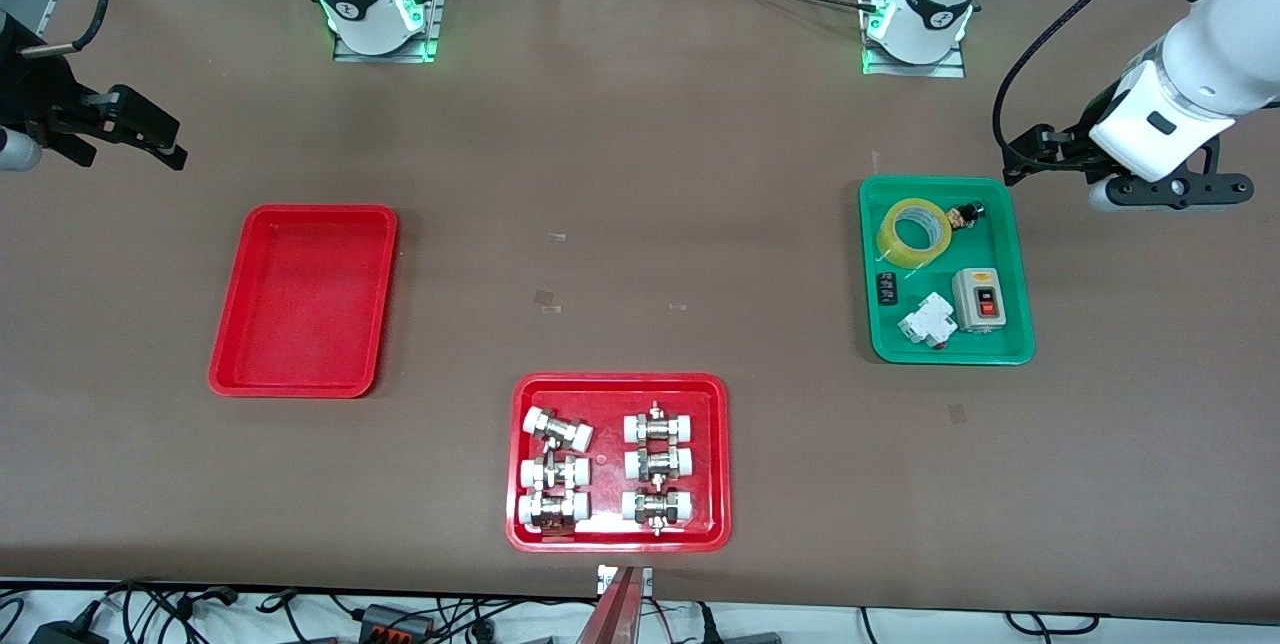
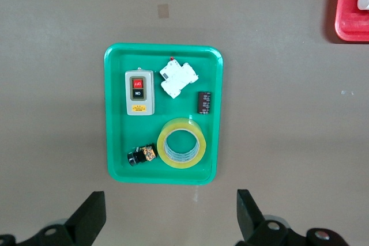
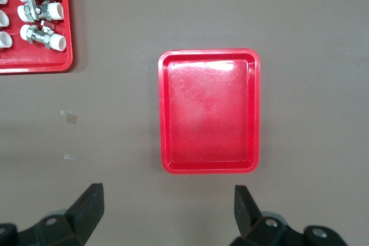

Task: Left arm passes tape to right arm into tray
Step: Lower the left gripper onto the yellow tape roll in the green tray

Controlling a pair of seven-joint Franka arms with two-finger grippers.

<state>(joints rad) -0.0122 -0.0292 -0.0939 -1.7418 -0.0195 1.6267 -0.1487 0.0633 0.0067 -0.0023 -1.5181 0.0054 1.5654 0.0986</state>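
Brown matting covers the table (image 1: pixel 640 174), on which we count three trays. The plain red rectangular plastic tray (image 1: pixel 303 300) sits empty toward the right arm's end. A second red tray (image 1: pixel 618 461) nearest the front camera holds six metal-and-white pipe fittings (image 1: pixel 606 469). The green tray (image 1: pixel 946 270) toward the left arm's end holds five items.

One is the yellowish translucent tape roll (image 1: pixel 914 233), lying flat, hole upward, beside a grey switch box (image 1: pixel 977 302).

We see the left gripper (image 2: pixel 172 211) hovering above the table just beside the green tray, fingers spread apart and empty. In the left wrist view the roll lies at twelve o'clock from it, so we judge this arm much the nearer.

The right gripper (image 3: pixel 167 208), likewise spread and empty, waits near the plain red tray.
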